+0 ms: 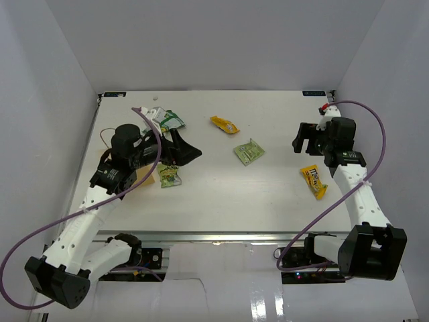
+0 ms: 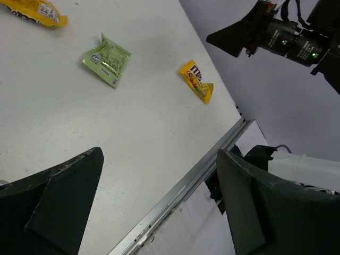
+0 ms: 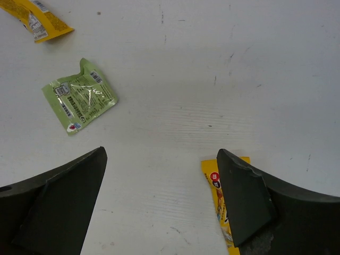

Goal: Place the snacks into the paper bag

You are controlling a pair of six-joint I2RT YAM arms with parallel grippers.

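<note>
Five snacks lie on the white table point(image 1: 221, 194): a green-and-white packet point(image 1: 167, 119), a small green packet point(image 1: 169, 176), an orange-yellow wrapper point(image 1: 224, 124), a pale green square point(image 1: 249, 151) and a yellow M&M's pack point(image 1: 314, 181). Only a tan sliver point(image 1: 149, 177) and a thin brown handle loop point(image 1: 102, 137) of the paper bag show from under my left arm. My left gripper point(image 1: 182, 150) hangs open and empty between the two green packets. My right gripper point(image 3: 162, 196) is open and empty above the table, and its right finger point(image 3: 249, 202) covers part of the M&M's pack point(image 3: 217, 194).
White walls enclose the table on the left, back and right. A metal rail point(image 2: 186, 188) runs along the near edge. Purple cables loop from both arms. The left wrist view shows the right arm point(image 2: 287, 37) over the far side.
</note>
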